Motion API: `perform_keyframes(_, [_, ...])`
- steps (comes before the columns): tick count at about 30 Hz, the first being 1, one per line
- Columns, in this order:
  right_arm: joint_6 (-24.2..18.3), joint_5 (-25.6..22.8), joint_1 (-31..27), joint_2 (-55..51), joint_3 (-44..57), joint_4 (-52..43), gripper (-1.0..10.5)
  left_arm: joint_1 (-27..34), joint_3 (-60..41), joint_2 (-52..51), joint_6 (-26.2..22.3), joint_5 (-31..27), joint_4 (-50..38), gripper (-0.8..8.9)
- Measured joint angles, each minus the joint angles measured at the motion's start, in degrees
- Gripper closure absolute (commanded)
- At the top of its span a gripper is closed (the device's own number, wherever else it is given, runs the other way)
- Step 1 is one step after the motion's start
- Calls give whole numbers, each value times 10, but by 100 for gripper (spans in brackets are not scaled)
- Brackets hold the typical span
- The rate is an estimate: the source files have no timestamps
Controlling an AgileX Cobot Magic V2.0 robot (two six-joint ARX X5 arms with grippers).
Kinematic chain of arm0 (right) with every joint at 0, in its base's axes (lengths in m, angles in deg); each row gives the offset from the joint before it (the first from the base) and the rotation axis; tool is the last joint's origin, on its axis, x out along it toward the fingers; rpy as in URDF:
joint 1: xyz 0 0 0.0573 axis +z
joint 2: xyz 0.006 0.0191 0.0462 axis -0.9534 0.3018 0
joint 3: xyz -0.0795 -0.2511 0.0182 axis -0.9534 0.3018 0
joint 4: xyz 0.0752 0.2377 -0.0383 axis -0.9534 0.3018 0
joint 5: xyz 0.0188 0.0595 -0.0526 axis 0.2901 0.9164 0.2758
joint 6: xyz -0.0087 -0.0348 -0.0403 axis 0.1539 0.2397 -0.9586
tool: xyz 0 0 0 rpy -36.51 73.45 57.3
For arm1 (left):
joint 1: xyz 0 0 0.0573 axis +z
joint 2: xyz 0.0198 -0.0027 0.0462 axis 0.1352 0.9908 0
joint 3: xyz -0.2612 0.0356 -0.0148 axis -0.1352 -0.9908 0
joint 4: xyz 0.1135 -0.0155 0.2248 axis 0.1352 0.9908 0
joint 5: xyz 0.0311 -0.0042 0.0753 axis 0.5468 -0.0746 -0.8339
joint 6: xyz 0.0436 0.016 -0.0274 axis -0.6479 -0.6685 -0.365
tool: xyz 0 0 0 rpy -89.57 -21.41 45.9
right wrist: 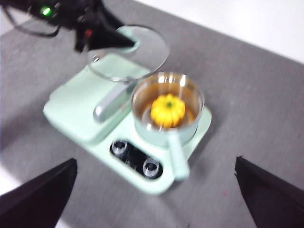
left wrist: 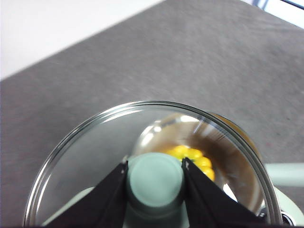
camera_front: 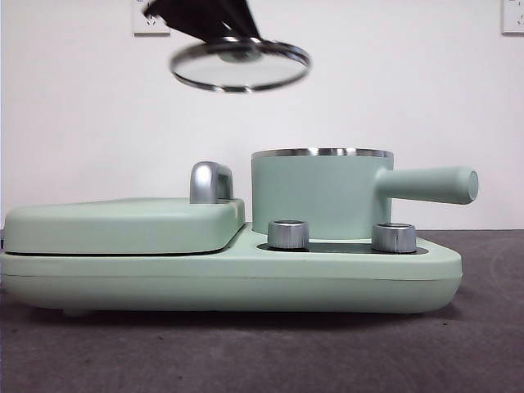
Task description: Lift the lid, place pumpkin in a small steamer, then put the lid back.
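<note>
The round glass lid (camera_front: 240, 65) hangs tilted in the air, up and to the left of the small steamer (camera_front: 321, 195). My left gripper (left wrist: 155, 175) is shut on the lid's mint-green knob (left wrist: 155, 180); the other arm's camera shows it too, as the left gripper (right wrist: 130, 42). The pumpkin (right wrist: 167, 109), yellow and ribbed, sits inside the open steamer (right wrist: 167, 111). Through the lid's glass (left wrist: 104, 142) the pumpkin (left wrist: 194, 159) shows below. High above the table, my right gripper (right wrist: 154, 190) is open and holds nothing.
The steamer stands on a mint-green cooker base (camera_front: 229, 282) with two silver dials (camera_front: 288, 234). A flat hinged cover (camera_front: 123, 225) with a chrome handle (camera_front: 210, 182) takes up the base's left half. The steamer's long handle (camera_front: 430, 185) points right. Grey table (right wrist: 247, 118) lies all around.
</note>
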Motion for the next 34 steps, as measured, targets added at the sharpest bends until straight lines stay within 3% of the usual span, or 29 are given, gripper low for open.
perform_keyframes(6, [25, 53, 0, -132, 155, -86, 420, -36, 0, 34, 2, 0, -45, 732])
perform_keyframes(13, [72, 73, 0, -206, 290, -128, 420, -58, 0, 83, 2, 0, -93, 733])
perform_keyframes(34, [91, 71, 0, -222, 304, -169, 420, -68, 0, 146, -1, -2, -132, 733])
